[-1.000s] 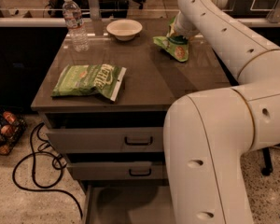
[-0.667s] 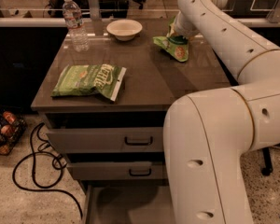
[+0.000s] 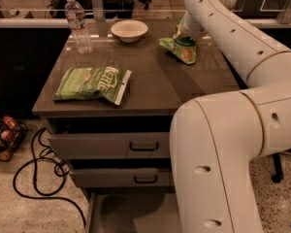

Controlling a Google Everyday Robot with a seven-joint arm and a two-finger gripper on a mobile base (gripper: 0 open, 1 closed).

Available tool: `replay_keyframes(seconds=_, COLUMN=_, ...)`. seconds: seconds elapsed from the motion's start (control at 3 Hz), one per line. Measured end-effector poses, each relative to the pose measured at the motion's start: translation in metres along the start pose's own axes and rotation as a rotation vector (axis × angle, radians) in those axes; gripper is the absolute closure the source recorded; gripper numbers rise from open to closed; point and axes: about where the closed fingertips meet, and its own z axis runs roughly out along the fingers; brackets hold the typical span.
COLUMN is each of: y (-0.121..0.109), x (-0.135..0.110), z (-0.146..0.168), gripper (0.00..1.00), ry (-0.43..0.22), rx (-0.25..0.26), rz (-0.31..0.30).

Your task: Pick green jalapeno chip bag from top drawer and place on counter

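A crumpled green chip bag [image 3: 180,48] rests on the back right of the glossy grey-brown counter [image 3: 155,81]. My gripper [image 3: 184,35] is right at the top of this bag, mostly hidden behind my white wrist. A second green chip bag [image 3: 93,83], flat and printed "Kettle", lies on the counter's front left. The top drawer [image 3: 102,145] with its black bracket handle [image 3: 144,146] sits below the counter edge, with a dark gap above its front.
A clear water bottle [image 3: 79,24] and a white bowl [image 3: 129,30] stand at the back of the counter. My large white arm [image 3: 233,144] fills the right side. A shorter drawer front [image 3: 111,177] lies below. Black cables [image 3: 39,178] and a basket [image 3: 1,137] are on the floor at left.
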Motion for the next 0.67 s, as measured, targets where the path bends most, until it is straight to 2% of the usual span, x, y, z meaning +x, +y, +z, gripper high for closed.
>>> replay_keyframes(seconds=0.33, y=-0.007, x=-0.002, z=-0.04, gripper=1.0, ry=0.003, rx=-0.024, rz=-0.056)
replay_keyframes(seconds=0.67, y=-0.018, x=0.0, z=-0.105, gripper=1.0, ry=-0.02, rx=-0.065, rz=-0.135)
